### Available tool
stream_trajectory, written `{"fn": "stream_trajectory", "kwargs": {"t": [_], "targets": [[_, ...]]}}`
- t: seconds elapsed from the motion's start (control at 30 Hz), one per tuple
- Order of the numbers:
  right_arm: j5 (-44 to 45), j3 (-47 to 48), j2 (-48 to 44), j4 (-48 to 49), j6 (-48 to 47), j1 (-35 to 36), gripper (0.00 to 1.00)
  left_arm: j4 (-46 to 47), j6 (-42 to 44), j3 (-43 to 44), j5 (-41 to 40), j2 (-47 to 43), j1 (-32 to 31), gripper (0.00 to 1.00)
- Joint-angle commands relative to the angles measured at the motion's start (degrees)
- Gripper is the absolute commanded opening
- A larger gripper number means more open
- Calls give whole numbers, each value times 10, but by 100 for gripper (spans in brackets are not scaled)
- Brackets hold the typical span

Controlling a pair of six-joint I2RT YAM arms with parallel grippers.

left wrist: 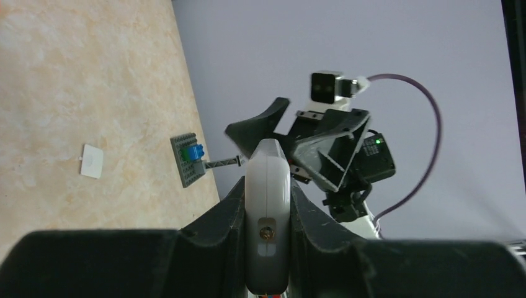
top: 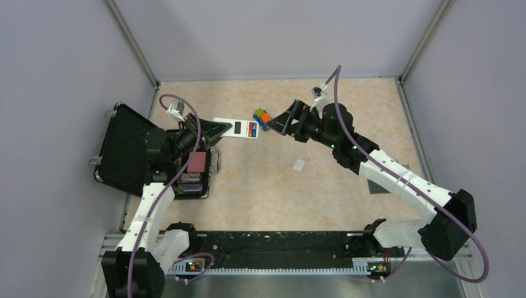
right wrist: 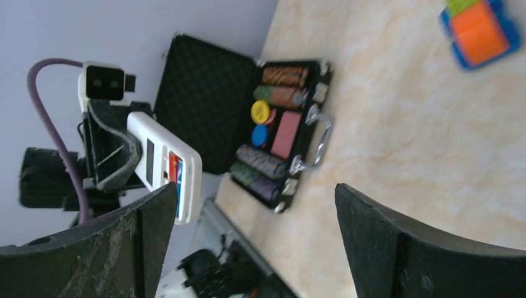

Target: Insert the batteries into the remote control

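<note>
Reaching out from the near-left base, the left arm bends over an open black case of poker chips at the left of the counter. The left hand is clamped on one end of the remote control and holds it level above the counter with its free end pointing right. A red and blue patch at that free end may be the batteries lying in it, though it is too small to be sure. The right arm stretches from the near-right base toward the far middle, and the right hand points left at the remote, just short of it. A toy car lies on the counter between the two hands. A small white piece lies nearer, and a grey baseplate lies right of it.

From the left wrist, the remote is seen edge-on, pinched between the two black fingers. The right hand hangs just beyond its tip. A blue brick sits on the baseplate.

From the right wrist, that hand's fingers stand wide apart with nothing between them. The remote is up at the left in the other hand's grip, and the toy car is at the top right.
</note>
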Motion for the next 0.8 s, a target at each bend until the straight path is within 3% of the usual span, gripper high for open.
{"fn": "stream_trajectory", "kwargs": {"t": [0.0,0.17,0.37,0.77], "targets": [[-116,-29,19,122,200,0,95,61,-18,30,10,-13,3,0],[-131,-22,35,142,246,1,95,56,-53,34,7,-9,3,0],[-102,-10,54,130,302,23,83,30,-99,37,8,-5,3,0],[35,64,74,56,272,85,72,30,-114,26,0,-5,3,0]]}}
